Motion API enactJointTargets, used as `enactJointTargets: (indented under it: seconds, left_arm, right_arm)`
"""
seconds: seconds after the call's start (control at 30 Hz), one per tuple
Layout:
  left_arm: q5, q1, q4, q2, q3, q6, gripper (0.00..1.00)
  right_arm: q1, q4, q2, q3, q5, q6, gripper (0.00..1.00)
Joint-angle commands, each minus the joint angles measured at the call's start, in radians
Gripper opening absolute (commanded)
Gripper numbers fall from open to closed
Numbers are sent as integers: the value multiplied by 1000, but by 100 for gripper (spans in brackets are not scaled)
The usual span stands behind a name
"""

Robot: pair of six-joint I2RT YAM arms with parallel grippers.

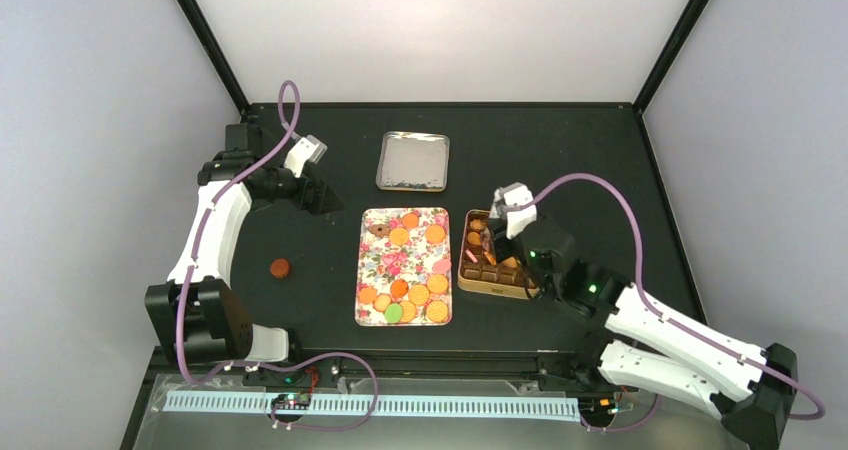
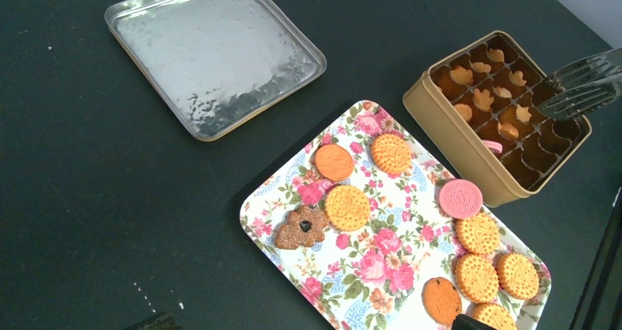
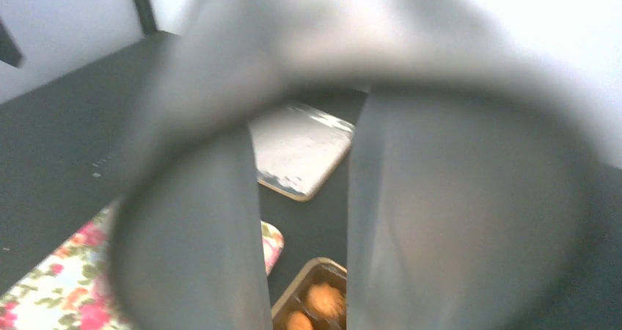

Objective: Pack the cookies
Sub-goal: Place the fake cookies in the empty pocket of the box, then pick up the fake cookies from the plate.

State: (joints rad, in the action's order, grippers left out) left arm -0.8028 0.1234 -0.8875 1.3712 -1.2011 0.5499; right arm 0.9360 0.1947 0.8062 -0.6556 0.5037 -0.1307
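Observation:
Several cookies, mostly round orange ones plus a pink one and a brown flower-shaped one, lie on a floral tray. A tan tin with brown compartments holds small leaf-shaped cookies and a pink one. My right gripper hangs over the tin. The fingertips sit close together above the tin's far corner with nothing seen between them. The blurred fingers fill much of the right wrist view. My left gripper hovers open, left of the tray.
A silver lid lies flat behind the tray. One round brownish cookie sits alone on the black table left of the tray. The tin stands right beside the tray's right edge. Walls close in the table at back and sides.

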Motion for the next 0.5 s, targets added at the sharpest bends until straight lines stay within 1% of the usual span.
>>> enactJointTargets:
  seconds: [0.0,0.3,0.47]
  left_arm:
    - [-22,-1,-14,9,-44,-2,99]
    - [10,-1,-32,3,-46,9,99]
    - [14,-2,-39,-1,-50,13,99]
  right_arm:
    - [14,-114,118,-122,-144,58,34]
    - [196,-286,430,-252,-268,64,34]
    - [244,-369,583,-299,-339,50,33]
